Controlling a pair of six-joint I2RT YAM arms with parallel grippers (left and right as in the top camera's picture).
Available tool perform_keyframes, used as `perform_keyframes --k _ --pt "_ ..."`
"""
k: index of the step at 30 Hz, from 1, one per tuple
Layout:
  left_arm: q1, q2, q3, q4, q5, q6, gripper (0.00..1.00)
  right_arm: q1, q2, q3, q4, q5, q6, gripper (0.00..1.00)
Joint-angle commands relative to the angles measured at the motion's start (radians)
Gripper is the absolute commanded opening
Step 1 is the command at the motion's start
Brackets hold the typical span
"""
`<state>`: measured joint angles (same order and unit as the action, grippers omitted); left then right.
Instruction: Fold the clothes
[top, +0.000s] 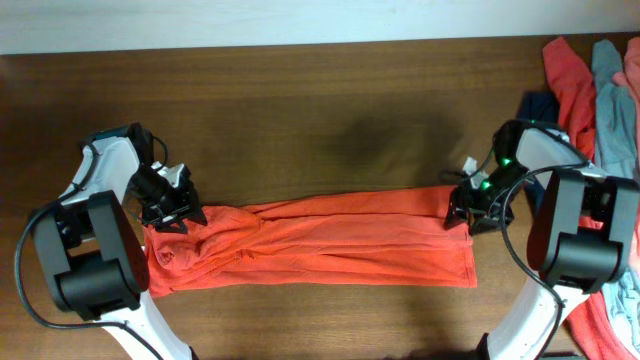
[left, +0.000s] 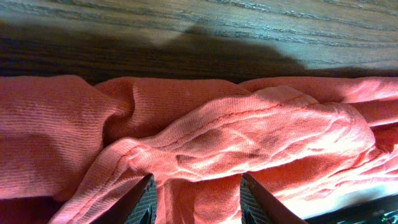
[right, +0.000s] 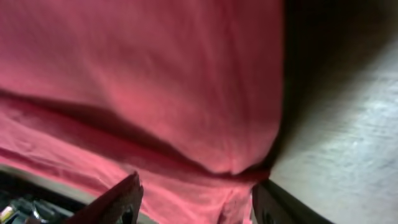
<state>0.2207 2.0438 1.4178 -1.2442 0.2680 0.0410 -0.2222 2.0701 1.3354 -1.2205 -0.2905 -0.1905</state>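
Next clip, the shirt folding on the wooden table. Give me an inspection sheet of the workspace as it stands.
Surface: dark wooden table, grain visible.
Job's things: orange-red T-shirt lies as a long folded band between the arms, bunched at its left end; pile of clothes in red, grey-blue, pink and navy at the right edge.
Clutter: nothing seen.
Grippers: left gripper at the shirt's left end, right gripper at its right end; each has cloth between its fingers, whether pinched is unclear.
Cables: left cable loops beside the left arm; right cable runs beside the right arm; neither crosses the shirt.
Surroundings: pale strip beyond the table's far edge.
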Motion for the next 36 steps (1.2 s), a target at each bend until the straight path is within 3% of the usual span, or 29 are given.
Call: perform_keyframes --k 1,5,12,20,28,36 --pt "0.005 -0.025 0.012 0.0 -0.006 -0.003 0.43 0.0 0.01 -0.068 0.065 0.001 -0.011 0.63" --pt "0.005 -0.025 0.012 0.0 -0.006 -0.003 0.43 0.0 0.01 -0.092 0.081 -0.07 -0.013 0.57" --pt "0.005 -0.025 0.016 -0.001 -0.005 -0.003 0.43 0.014 0.01 -0.091 0.074 -0.1 -0.016 0.04" --pt "0.005 -0.092 0.08 -0.002 0.003 -0.003 0.42 -0.023 -0.002 -0.023 0.056 -0.097 0.002 0.04" --pt "0.005 -0.176 0.092 -0.006 -0.002 -0.003 0.46 -0.079 -0.02 0.165 -0.072 0.064 0.099 0.04" --pt "0.005 -0.176 0.092 -0.023 -0.002 -0.003 0.46 0.077 -0.022 0.311 -0.24 0.089 0.132 0.04"
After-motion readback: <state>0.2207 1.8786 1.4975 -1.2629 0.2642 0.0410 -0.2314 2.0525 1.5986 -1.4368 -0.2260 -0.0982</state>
